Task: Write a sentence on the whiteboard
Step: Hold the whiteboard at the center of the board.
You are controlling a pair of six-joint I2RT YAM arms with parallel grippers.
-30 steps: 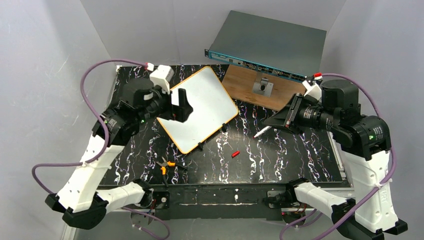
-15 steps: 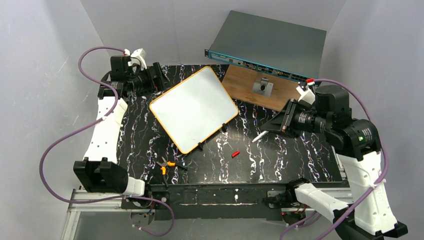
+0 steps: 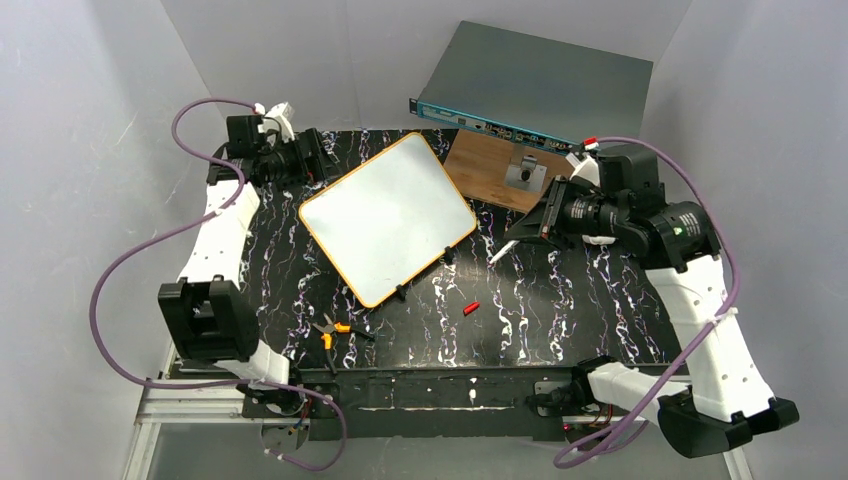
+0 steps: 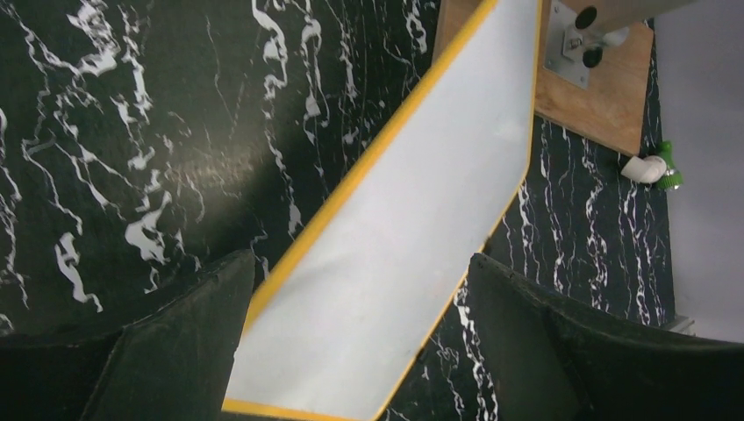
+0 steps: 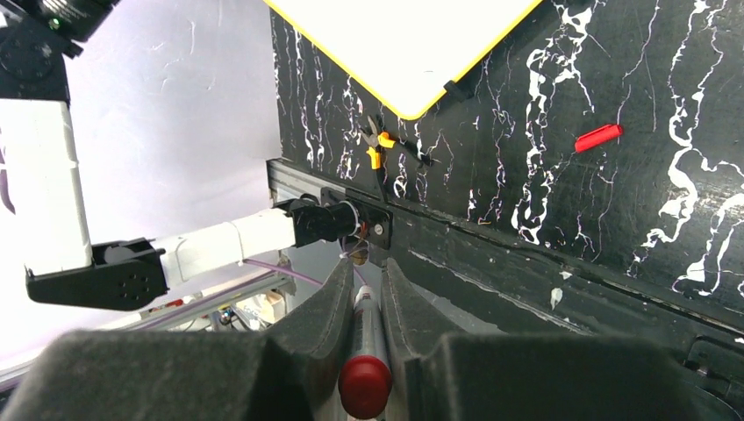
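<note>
Whiteboard (image 3: 388, 218): orange-rimmed, lying turned at an angle on the black marbled surface (image 3: 590, 300), and we see its face plain white. The left gripper (image 3: 320, 152) hangs just off the whiteboard's far-left edge with its jaws spread wide. In its wrist view we see the whiteboard (image 4: 412, 228) running between the two dark fingers (image 4: 175, 342). The right gripper (image 3: 525, 232) stands to the right of the whiteboard, apart from it, clamped on a marker (image 3: 497, 256) — pale tip toward the whiteboard, red butt end toward the wrist camera. On the near side of the whiteboard lie a red cap (image 3: 471, 308) and orange-handled pliers (image 3: 330, 330). Beyond its far-right corner we note a wooden board (image 3: 490, 165) and a grey rack unit (image 3: 545, 85).
</note>
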